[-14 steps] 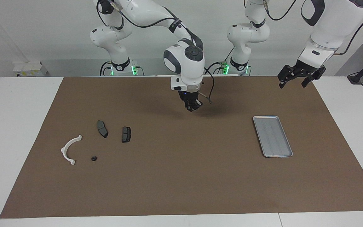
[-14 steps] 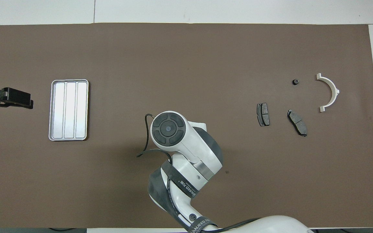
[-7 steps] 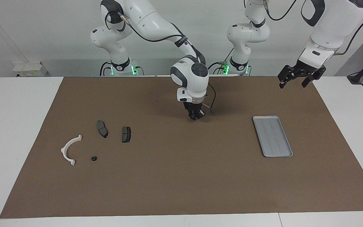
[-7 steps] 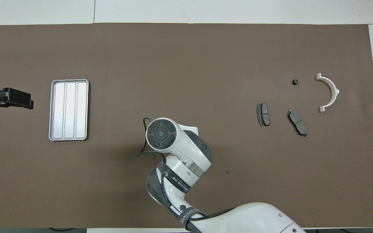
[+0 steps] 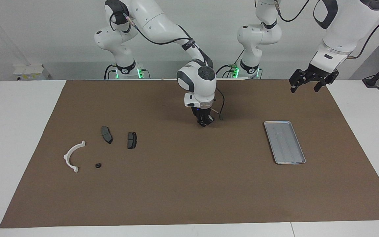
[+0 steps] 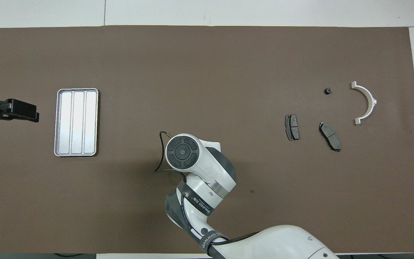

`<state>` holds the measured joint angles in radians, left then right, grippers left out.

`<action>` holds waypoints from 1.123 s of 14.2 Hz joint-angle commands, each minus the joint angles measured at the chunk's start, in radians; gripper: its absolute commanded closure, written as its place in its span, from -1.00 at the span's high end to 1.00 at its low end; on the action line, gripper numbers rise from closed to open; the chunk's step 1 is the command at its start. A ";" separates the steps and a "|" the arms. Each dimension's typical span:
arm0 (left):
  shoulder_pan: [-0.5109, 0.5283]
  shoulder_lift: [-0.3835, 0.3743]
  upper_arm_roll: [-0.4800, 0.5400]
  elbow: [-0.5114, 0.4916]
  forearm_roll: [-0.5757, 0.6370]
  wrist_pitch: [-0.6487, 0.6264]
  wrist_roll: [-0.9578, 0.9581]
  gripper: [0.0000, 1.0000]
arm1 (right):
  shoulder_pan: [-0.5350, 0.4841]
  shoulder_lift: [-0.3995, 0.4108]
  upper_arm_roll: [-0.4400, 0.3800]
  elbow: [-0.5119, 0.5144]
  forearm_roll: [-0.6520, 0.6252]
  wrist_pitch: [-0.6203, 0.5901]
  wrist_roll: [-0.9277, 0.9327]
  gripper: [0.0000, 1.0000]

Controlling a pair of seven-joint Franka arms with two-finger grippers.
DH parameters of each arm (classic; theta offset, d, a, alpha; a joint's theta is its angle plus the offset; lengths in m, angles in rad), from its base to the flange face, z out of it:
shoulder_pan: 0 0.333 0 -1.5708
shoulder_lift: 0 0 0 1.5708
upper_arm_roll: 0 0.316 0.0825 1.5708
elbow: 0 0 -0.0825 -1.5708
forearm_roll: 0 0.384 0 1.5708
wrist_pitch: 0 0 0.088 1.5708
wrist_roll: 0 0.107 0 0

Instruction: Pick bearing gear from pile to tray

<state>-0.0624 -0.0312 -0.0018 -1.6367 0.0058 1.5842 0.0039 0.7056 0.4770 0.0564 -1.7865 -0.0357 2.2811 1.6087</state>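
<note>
My right gripper (image 5: 204,123) hangs low over the bare middle of the brown mat (image 5: 189,184), between the scattered parts and the tray, fingers pointing down and drawn nearly together; I cannot make out whether anything small sits between the tips. From overhead my own wrist covers that gripper, so only the round grey cap of the arm shows there. My left gripper (image 5: 309,83) waits raised over the mat's edge at the left arm's end of the table, its fingers spread wide and holding nothing; from overhead it (image 6: 22,110) pokes in just beside the tray. The tray (image 5: 285,142) is a flat light-grey metal rectangle with a low rim and lengthwise ribs, lying on the mat toward the left arm's end, and nothing lies in it. The pile sits well apart from it, toward the right arm's end: two dark grey brake pads (image 5: 107,134) (image 5: 132,140) lie side by side without touching, a white half-ring arc (image 5: 72,156) lies farther from the robots than they do, and one small black round piece (image 5: 98,165), which I take for the bearing gear, rests on the mat just beside the arc, touching nothing.
</note>
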 commanded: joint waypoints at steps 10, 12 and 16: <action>0.079 -0.047 0.022 -0.064 -0.010 0.016 1.004 1.00 | -0.069 -0.009 -0.004 0.169 -0.023 -0.211 0.019 1.00; 0.078 -0.049 0.022 -0.072 -0.010 0.028 0.984 1.00 | -0.113 -0.046 -0.004 0.191 -0.021 -0.271 -0.076 1.00; 0.026 -0.049 0.013 -0.074 -0.009 0.059 0.591 1.00 | -0.219 -0.139 -0.006 0.193 -0.010 -0.386 -0.350 1.00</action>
<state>0.0015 -0.0447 0.0091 -1.6651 0.0058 1.5976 0.7675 0.5305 0.3862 0.0410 -1.5832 -0.0417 1.9377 1.3757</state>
